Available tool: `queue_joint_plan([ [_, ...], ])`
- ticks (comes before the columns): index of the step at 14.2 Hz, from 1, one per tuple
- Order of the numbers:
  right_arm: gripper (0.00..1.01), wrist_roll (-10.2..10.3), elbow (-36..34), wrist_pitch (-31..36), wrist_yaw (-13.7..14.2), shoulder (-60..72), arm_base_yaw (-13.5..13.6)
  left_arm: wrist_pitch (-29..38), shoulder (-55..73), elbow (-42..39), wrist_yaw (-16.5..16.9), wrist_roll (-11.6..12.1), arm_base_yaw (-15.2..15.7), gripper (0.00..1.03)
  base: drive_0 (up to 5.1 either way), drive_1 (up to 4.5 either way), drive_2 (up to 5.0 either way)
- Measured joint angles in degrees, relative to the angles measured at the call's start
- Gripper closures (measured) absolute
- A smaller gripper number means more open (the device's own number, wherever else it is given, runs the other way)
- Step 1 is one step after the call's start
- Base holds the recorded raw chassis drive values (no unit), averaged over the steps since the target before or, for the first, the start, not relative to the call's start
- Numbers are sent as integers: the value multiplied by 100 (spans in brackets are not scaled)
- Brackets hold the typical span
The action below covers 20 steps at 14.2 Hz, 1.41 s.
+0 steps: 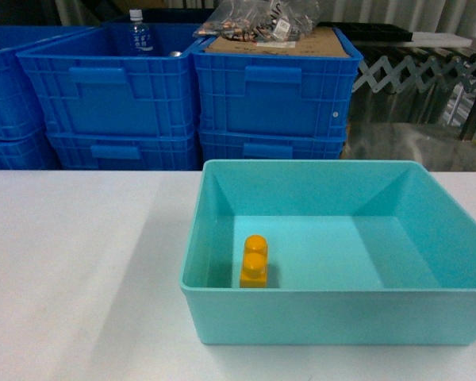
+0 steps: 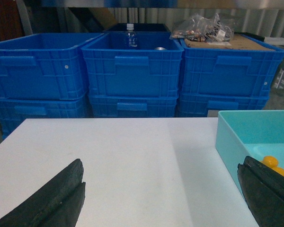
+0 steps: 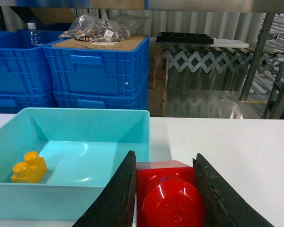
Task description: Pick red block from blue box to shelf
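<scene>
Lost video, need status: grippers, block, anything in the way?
Right gripper shut on red block, outside blue box. Left gripper open, empty. Yellow brick in box.

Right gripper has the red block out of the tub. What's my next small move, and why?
Probably carry the red block forward and to the right, toward the steel shelf beyond the table. The right gripper is shut on it, already outside the turquoise box, where only the yellow brick remains. The left gripper is open and holds nothing, so it can stay put.
</scene>
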Motion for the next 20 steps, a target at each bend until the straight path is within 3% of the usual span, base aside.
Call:
queue_joint_plan([
  [8, 74, 0, 0, 15, 0, 0, 0, 0, 0, 0, -2, 0, 0, 5, -8, -8, -8],
  [20, 74, 0, 0, 15, 0, 0, 0, 0, 0, 0, -4, 0, 2, 5, -159, -159, -159],
])
